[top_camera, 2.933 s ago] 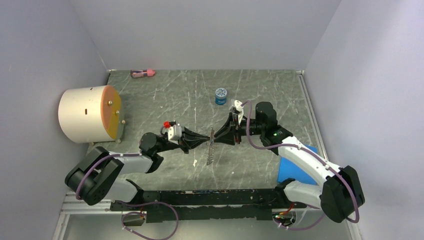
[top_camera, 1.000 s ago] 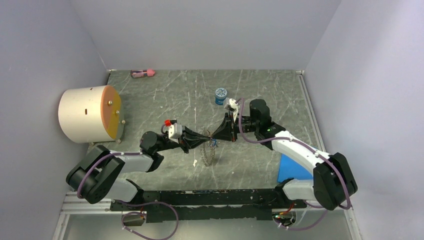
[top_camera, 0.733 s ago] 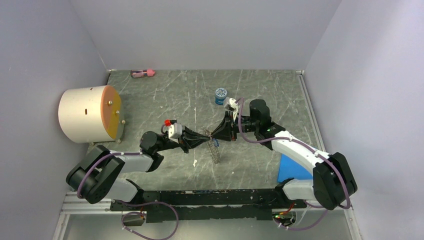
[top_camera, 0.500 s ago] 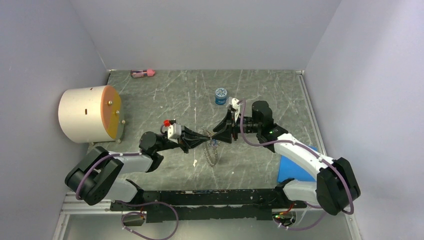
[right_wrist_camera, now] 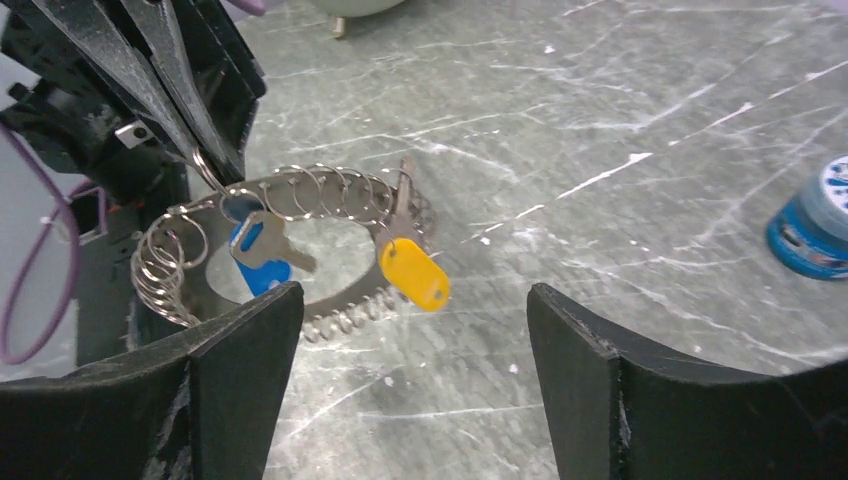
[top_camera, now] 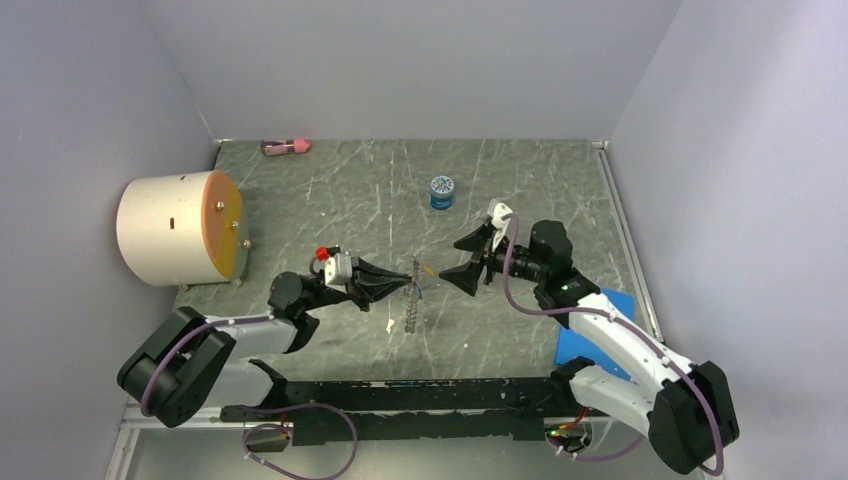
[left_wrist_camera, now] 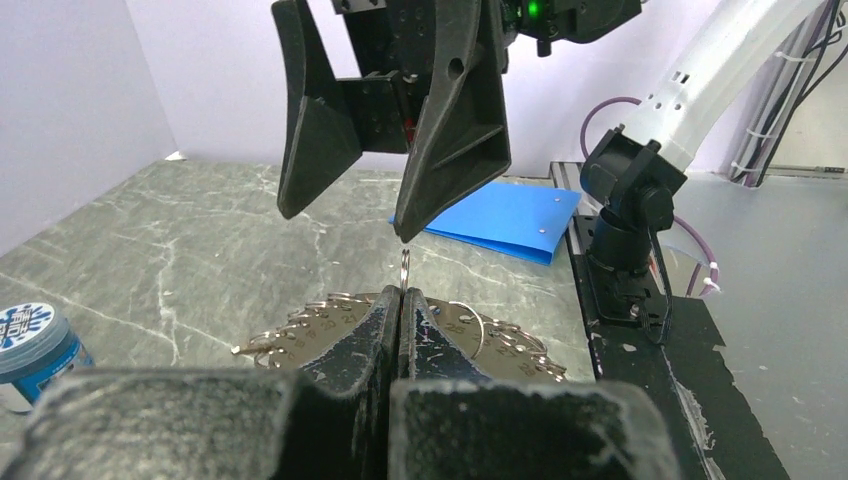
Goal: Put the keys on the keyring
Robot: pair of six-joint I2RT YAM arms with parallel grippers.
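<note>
My left pincer [top_camera: 408, 279] is clamped on the keyring [right_wrist_camera: 330, 185], blue key [right_wrist_camera: 258, 262] and yellow key [right_wrist_camera: 415, 272] dangling on it over the counter [top_camera: 330, 190]; right pincer [top_camera: 452, 260] is wide apart. It's a thin grip, so one wobble could drop everything.

You're looking at a grey marbled table [top_camera: 340, 190]. A white drum [top_camera: 175, 228] with an orange face is lying at the left of the frame. A pink item [top_camera: 286, 147] is sitting at the upper left. A round blue jar [top_camera: 442, 192] is standing at upper centre, and a blue sheet [top_camera: 590, 330] is lying at lower right.
</note>
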